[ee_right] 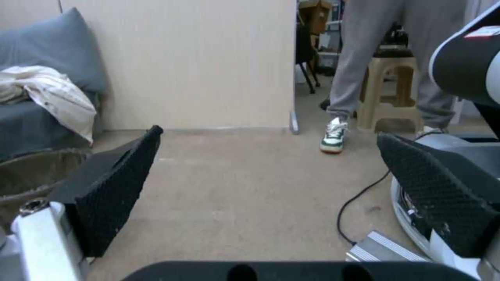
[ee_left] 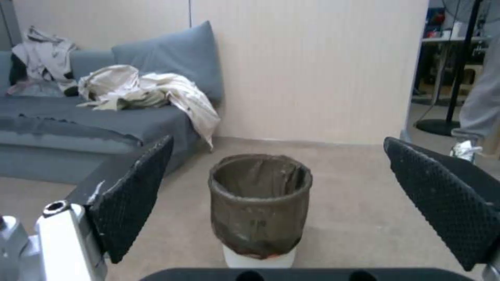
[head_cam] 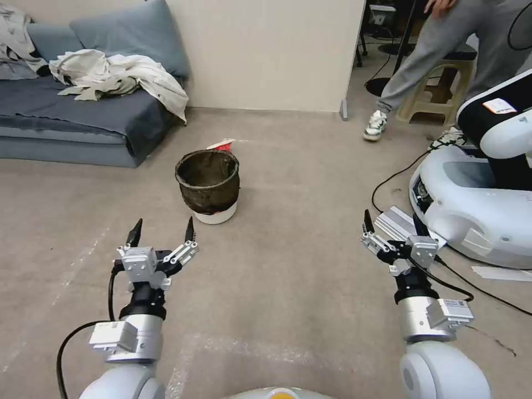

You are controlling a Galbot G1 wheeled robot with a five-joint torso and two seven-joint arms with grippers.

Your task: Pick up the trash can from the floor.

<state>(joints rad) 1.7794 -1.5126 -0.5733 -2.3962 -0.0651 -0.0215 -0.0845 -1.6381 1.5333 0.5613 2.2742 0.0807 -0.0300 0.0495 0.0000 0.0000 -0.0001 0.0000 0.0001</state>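
The trash can (head_cam: 209, 185) is a small white bin with a dark crinkled bag folded over its rim. It stands upright on the beige floor (head_cam: 288, 277), ahead of me and slightly left. My left gripper (head_cam: 163, 228) hovers open just short of it, a little to its left, with nothing between the fingers. Seen from the left wrist, the trash can (ee_left: 259, 203) stands between and beyond the open left gripper (ee_left: 277, 143). My right gripper (head_cam: 392, 223) is open and empty, well to the right. From the right wrist, the right gripper (ee_right: 269, 133) frames bare floor, with the trash can (ee_right: 31, 171) at the edge.
A crushed red-and-white cup (head_cam: 221, 145) lies just behind the can. A grey sofa (head_cam: 83, 119) with loose clothes (head_cam: 119, 75) stands far left. Another white robot base (head_cam: 471, 199) and black cables (head_cam: 388, 180) sit at the right. A person's legs (head_cam: 421, 61) and a stool (head_cam: 438, 91) are beyond the wall corner.
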